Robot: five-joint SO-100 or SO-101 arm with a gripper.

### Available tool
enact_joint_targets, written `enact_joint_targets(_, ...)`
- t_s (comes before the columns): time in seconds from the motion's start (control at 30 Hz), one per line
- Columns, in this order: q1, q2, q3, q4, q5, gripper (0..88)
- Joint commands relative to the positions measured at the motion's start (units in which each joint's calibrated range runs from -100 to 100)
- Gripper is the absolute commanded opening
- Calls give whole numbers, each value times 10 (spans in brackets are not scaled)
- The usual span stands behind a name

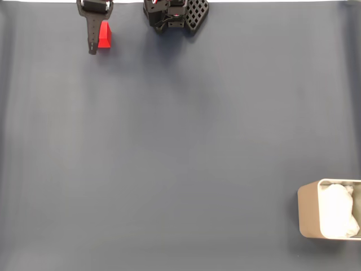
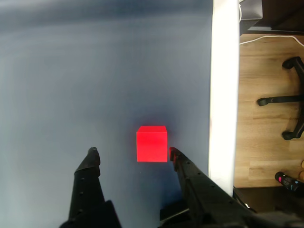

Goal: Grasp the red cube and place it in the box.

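While the fixed view looks down on a dark blue-grey table, the pincer sits at the top left edge, one black finger pointing down the picture. The red cube lies just beside that finger, on its right, apparently touching it, though the angle is too poor to be sure. The arm's black base stands near the top centre. The box, beige with white lining, sits at the lower right edge, well apart from the cube.

From the wrist view, the pincer is open, its two black fingers spread wide at the bottom of the picture. The red cube rests on the table just ahead of the gap, closer to the right finger, whose tip lies right beside the cube's lower corner. The left finger is clear of it. Right of the table's white edge lies a wooden floor with a chair's black legs.
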Motion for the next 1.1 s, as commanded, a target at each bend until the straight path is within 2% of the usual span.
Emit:
enact_joint_targets(0.0,11,-15,6,-23,-3,345)
enact_joint_targets(1.07,20,-56,144,-105,13,358)
